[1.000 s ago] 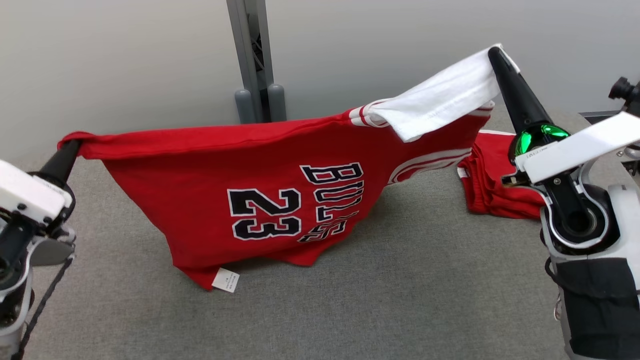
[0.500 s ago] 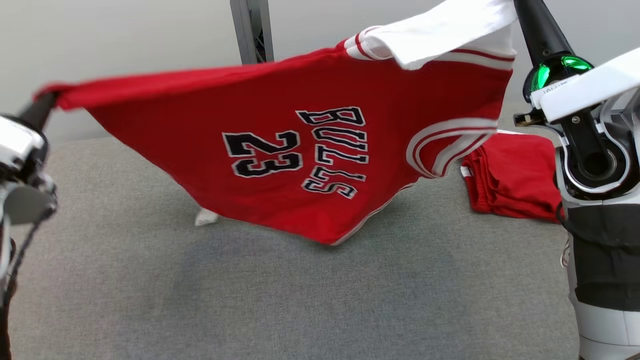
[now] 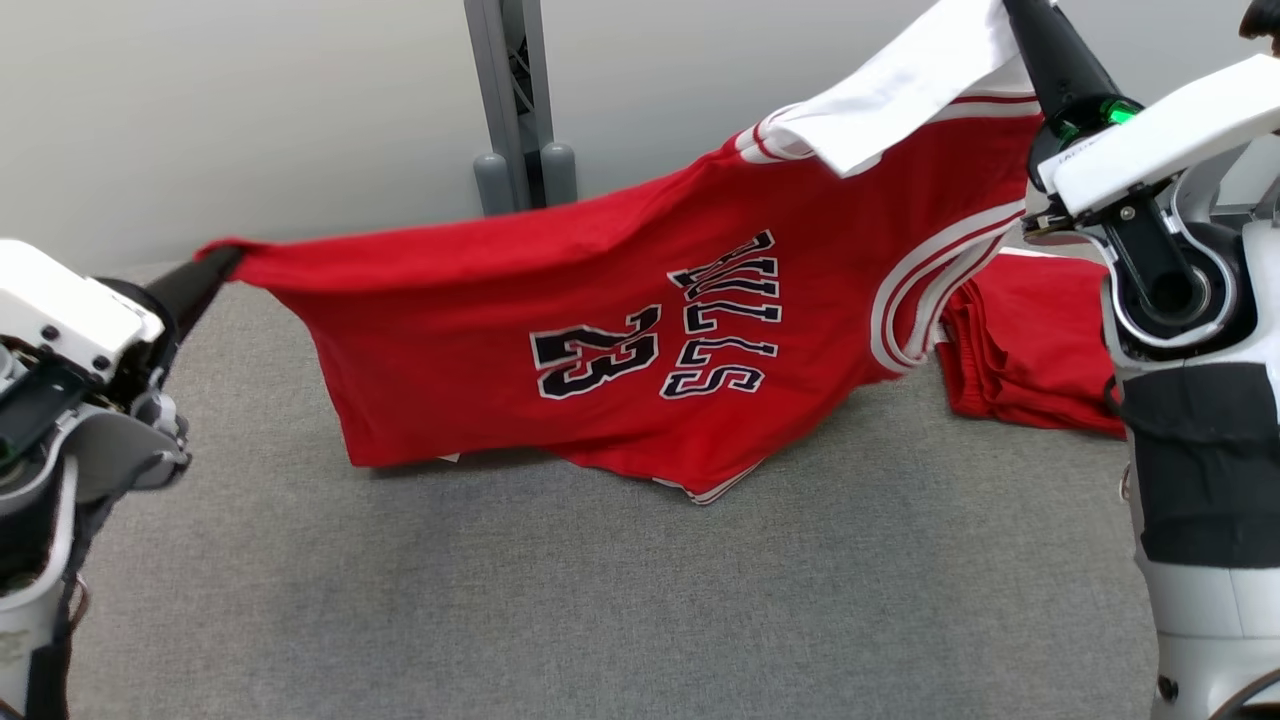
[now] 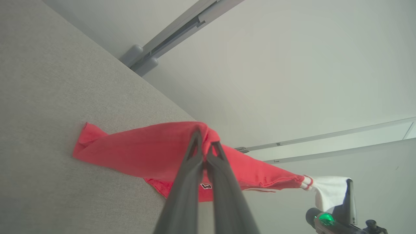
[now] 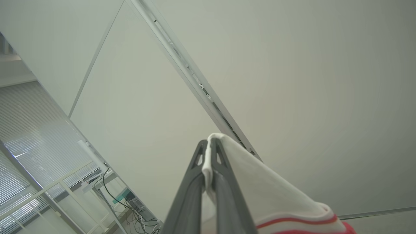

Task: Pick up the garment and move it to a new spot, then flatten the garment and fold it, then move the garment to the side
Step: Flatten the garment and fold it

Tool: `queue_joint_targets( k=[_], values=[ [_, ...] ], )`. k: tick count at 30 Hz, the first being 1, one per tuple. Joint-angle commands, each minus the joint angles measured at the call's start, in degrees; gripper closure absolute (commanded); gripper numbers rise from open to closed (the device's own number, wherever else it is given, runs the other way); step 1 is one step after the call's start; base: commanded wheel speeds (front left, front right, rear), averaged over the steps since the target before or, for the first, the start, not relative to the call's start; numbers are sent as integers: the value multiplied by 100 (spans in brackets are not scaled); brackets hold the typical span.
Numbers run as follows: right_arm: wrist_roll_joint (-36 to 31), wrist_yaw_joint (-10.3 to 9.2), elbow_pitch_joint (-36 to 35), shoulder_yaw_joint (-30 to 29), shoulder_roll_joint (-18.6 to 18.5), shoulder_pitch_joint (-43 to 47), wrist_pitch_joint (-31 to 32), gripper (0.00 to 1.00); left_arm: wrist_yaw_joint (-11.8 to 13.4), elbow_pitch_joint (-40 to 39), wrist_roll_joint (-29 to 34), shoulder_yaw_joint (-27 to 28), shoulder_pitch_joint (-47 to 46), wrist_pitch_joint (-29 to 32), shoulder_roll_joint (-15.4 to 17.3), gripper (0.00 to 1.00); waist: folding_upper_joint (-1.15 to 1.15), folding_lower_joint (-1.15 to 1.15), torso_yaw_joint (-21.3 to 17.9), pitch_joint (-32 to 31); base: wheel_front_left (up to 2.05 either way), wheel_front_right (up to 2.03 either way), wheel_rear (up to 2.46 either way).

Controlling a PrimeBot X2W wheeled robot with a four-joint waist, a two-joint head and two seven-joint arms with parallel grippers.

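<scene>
Red jersey is hanging spread between the two hands above the grey surface — printed side facing the head camera, top edge sloping up from the robot's left to its right.

Left hand is gripping the low end, fingers pressed together on a bunched red corner. In the left wrist view that hand is showing both fingers shut, with the jersey folding over the tips and trailing down onto the surface.

Right hand is holding high at the top edge of the head view, clamped on the white sleeve. In the right wrist view the hand is pinching a white fold between closed fingers, and the sleeve is draping off to the right down to its red stripe. The left wrist view is also catching the right hand far off, carrying the white end.

Black "23" and "BULLS" lettering are lying tilted on the cloth. The lower hem is sagging — it is touching the surface across the middle, and a striped corner is resting there.

A folded red garment is lying on the surface toward the right, partly behind the jersey's striped armhole and close to the right arm.

A grey post is standing against the pale wall behind
</scene>
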Motion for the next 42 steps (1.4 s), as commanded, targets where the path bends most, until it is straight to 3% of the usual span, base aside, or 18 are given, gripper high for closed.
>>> queue_joint_targets(
  k=[1, 5, 10, 14, 20, 27, 28, 32, 37, 42],
  values=[
    [-81, 2, 56, -35, -30, -98, 6, 100, 132, -47, -26, 59, -110, 16, 27, 100, 0, 0, 5, 11, 0, 0, 0],
    [-284, 2, 516, -199, -29, -385, -8, 100, 258, -135, -172, 306, -373, -64, -167, 100, 0, 0, 28, 93, 0, 0, 0],
    [-374, 2, 1209, -333, -28, -1002, 1, 100, 480, -17, -508, 914, -1087, -336, -639, 100, 0, 0, 69, 324, 0, 0, 0],
    [-494, 2, 1790, -377, -28, -1652, -192, 100, 343, 307, -461, 1031, -1772, -606, -805, 100, 0, 0, 111, 608, 0, 0, 0],
    [-547, 1, 2793, -295, -28, -2830, -767, 100, -299, 1109, -7, 796, -2984, -1243, -876, 100, 0, 0, 174, 1143, 0, 0, 0],
    [-382, 1, 3843, 81, -27, -4247, -2003, 100, -1445, 2309, 682, 387, -4501, -2251, -989, 100, 0, 0, 143, 1845, 0, 0, 0],
    [-216, 1, 4014, 232, -32, -4563, -2375, 100, -1790, 2598, 779, 322, -4878, -2505, -1054, 100, 0, 0, 118, 2015, 0, 0, 0],
    [135, 2, 4116, 553, -28, -5088, -2865, 100, -2417, 3078, 955, 257, -5453, -2943, -1099, 100, 0, 0, 30, 2305, 0, 0, 0],
    [668, 1, 3868, 1001, -20, -5329, -2993, 100, -3132, 3576, 1209, 63, -5823, -3297, -1016, 100, 0, 0, -64, 2705, 0, 0, 0],
    [953, 2, 3556, 1390, -26, -5086, -2996, 100, -3456, 4003, 1311, 5, -5726, -3444, -940, 100, 0, 0, -138, 2975, 0, 0, 0]
  ],
)
